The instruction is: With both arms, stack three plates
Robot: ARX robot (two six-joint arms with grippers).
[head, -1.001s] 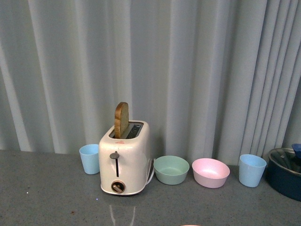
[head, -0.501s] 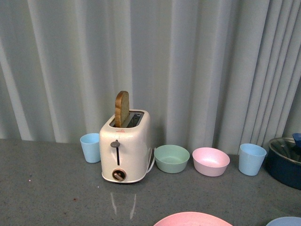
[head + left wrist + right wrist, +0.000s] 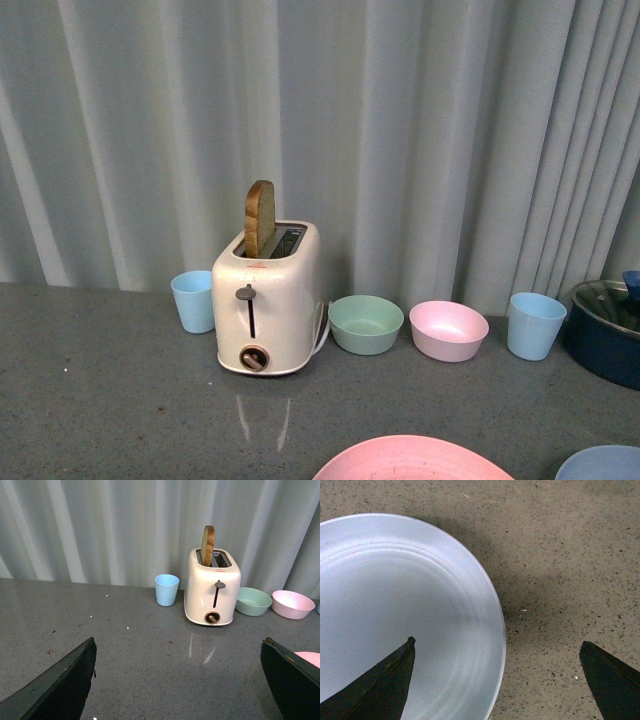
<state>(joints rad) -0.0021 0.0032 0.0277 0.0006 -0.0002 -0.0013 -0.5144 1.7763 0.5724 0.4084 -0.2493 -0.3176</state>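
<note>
In the front view the pink plate lay at the near edge of the table. The blue plate lay to its right, apart from it. Far back, before the curtain, stood a toaster holding bread. A left cup was beside the toaster, and a green bowl, pink bowl, right cup and pot ran to the right.

In the left wrist view the left gripper hung wide open and empty over bare table. A sliver of the pink plate showed beside one finger.

In the right wrist view the right gripper was spread open, holding nothing, above the blue plate's rim. One finger was over the plate and the other over the table.
</note>
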